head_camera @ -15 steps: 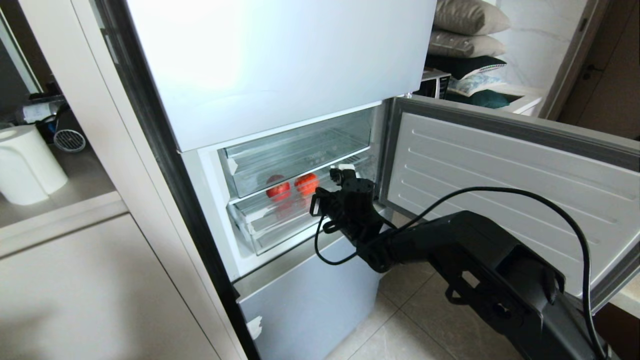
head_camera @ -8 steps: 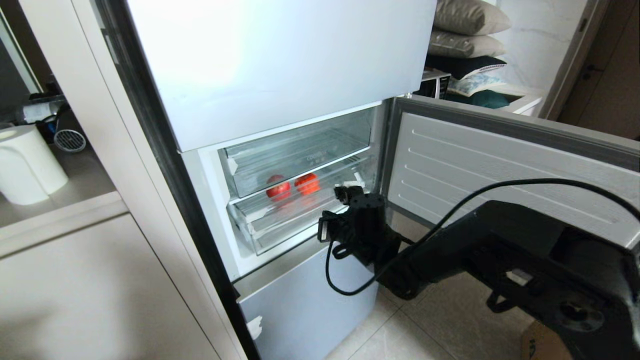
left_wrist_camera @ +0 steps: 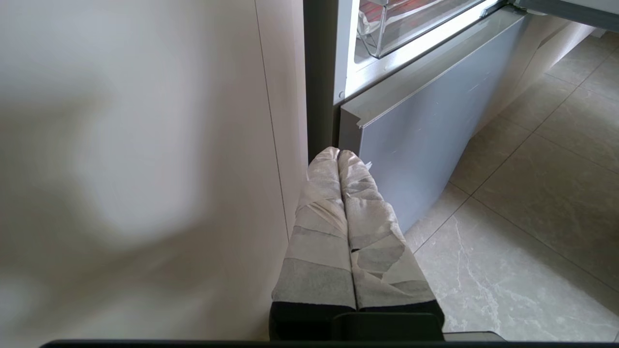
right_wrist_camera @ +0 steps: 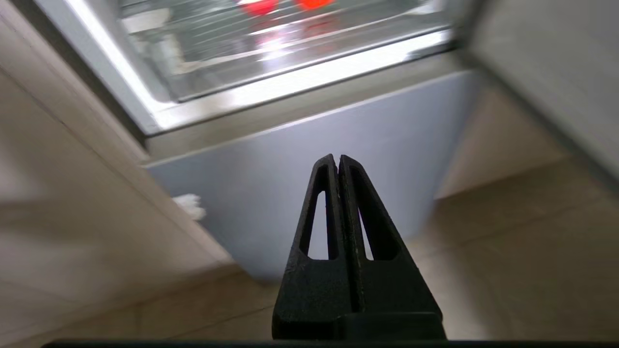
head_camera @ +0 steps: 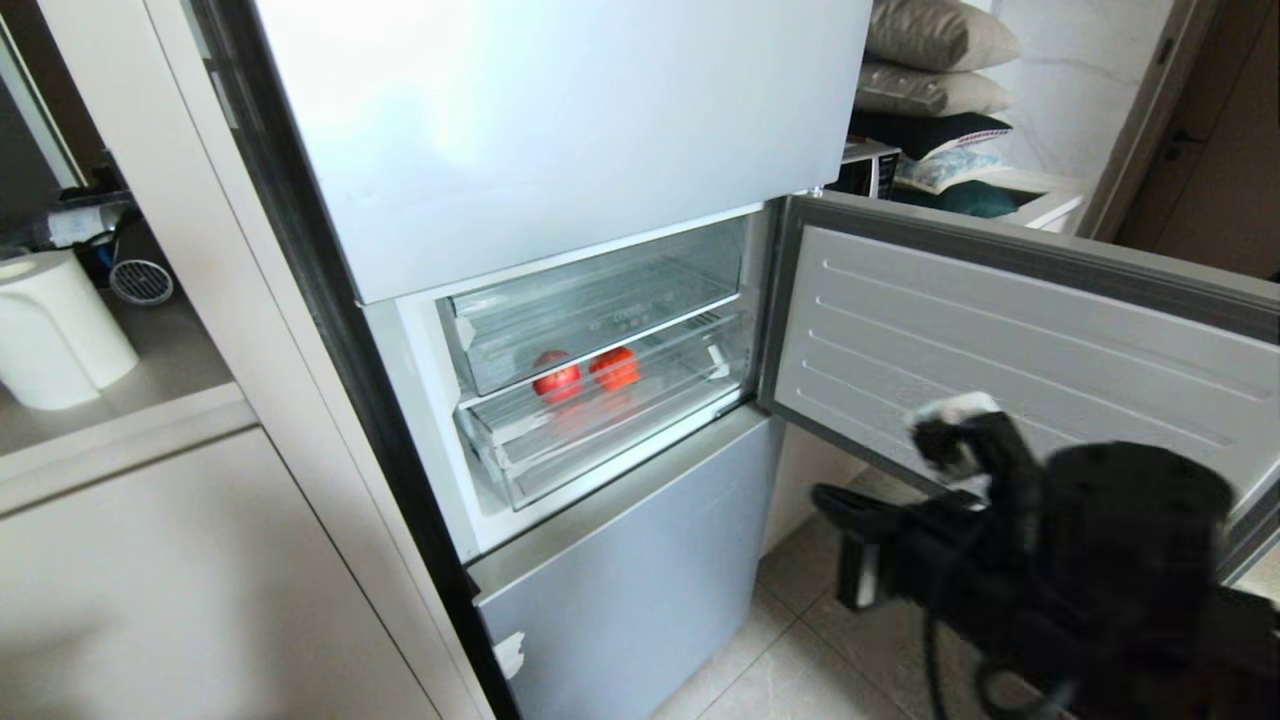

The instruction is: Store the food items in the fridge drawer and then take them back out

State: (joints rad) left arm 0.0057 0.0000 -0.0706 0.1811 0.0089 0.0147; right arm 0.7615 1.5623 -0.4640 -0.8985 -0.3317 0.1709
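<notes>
Fridge drawer [head_camera: 600,425]: pushed in, lower of two clear drawers, holding red fruit [head_camera: 556,379] and orange fruit [head_camera: 615,368] side by side.
Right gripper [right_wrist_camera: 338,164]: jaws clenched, empty, low before the bottom fridge door [right_wrist_camera: 309,159]; fruits well beyond the tips.
Left gripper [left_wrist_camera: 338,157]: jaws clenched, empty, near the cabinet side [left_wrist_camera: 145,145].

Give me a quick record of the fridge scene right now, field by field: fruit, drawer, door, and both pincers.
fruit: red fruit and orange-red fruit, side by side in the lower drawer
lower drawer: clear fridge drawer, pushed in beneath the upper clear drawer
fridge door: middle door swung open to the right
right pincer: shut, empty, out in front of the pale lower door front, clear of the drawer
left pincer: shut, empty, parked low beside the cabinet panel
</notes>
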